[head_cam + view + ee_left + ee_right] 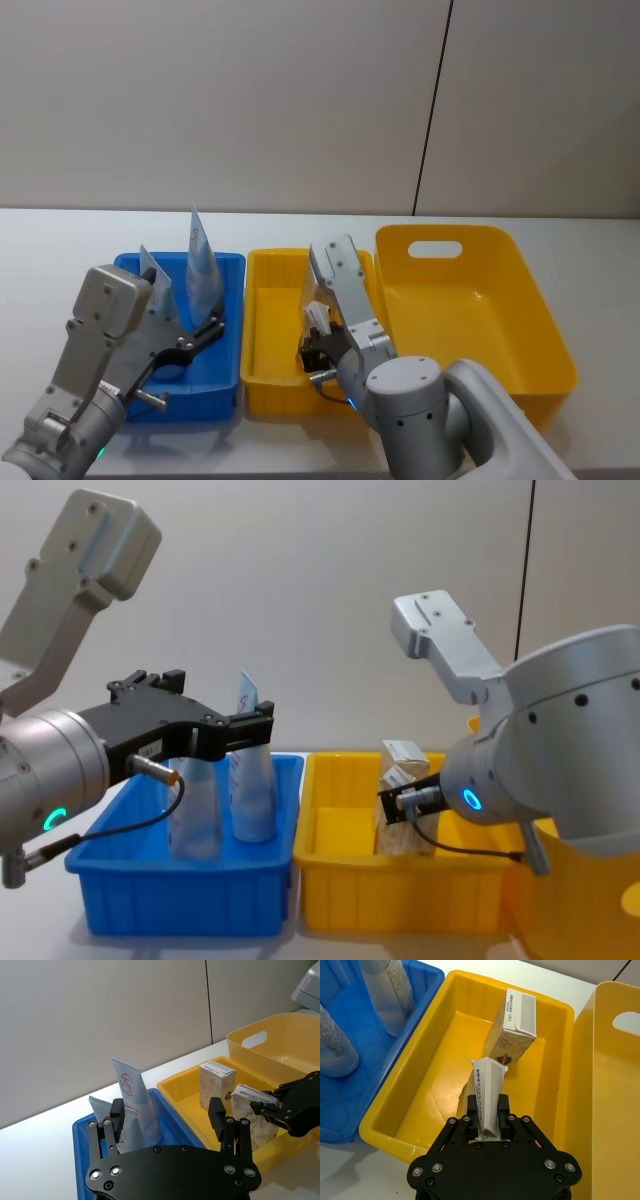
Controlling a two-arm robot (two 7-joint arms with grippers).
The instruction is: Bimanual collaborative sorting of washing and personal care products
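Likely light and crushable, the beige carton (487, 1087), six o'clock in the small yellow bin (415, 1067), sits clamped across its flat faces in the right gripper (489, 1115); left gripper (167, 1112) gapes beside tubes (134, 1102)

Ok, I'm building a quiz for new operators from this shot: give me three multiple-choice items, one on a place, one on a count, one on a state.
1. Where do the tubes stand? A) in the blue bin B) in the large yellow bin C) on the table
2. How many cartons are in the small yellow bin? A) one B) two C) four
3. The right gripper is: A) open and empty B) shut on a carton C) shut on a tube
1 A: both stand upright there, by the open left gripper. 2 B: one stands free, one is held. 3 B: it clamps the tilted carton.
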